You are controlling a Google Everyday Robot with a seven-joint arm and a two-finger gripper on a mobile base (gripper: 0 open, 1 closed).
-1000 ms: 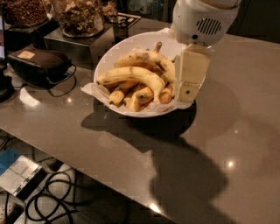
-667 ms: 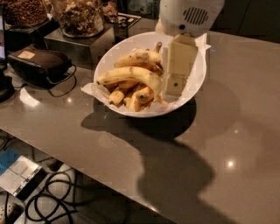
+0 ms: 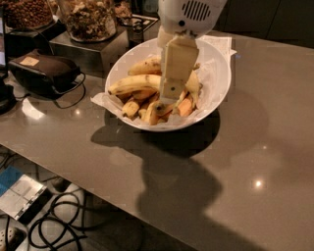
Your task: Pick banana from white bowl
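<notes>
My tool (image 3: 171,96) is hanging nose-down above the white bowl (image 3: 220,83), its cream slab reaching from the white wrist housing (image 3: 189,14) down towards the fruit pile. Grip state: I cannot tell whether it is released or clenched.

The banana (image 3: 133,84) is lying in the bowl just left of the tool's tip. It is curved and pale yellow, its dark pointed end is facing the left rim, and its right end is passing behind the tool. I cannot tell whether the tool is touching it.

A second long banana (image 3: 145,65) is lying just behind it. Short orange-yellow bananas (image 3: 185,105) are crowding the bowl's floor below and right of the tool. Crumpled white paper (image 3: 219,46) is lining the bowl and spilling over its rim.

The bowl is sitting on the grey table (image 3: 255,147). Well to its left a black case (image 3: 41,71) with a cord is resting on the table. Behind, glass jars (image 3: 88,19) are standing on a metal box (image 3: 86,49).
</notes>
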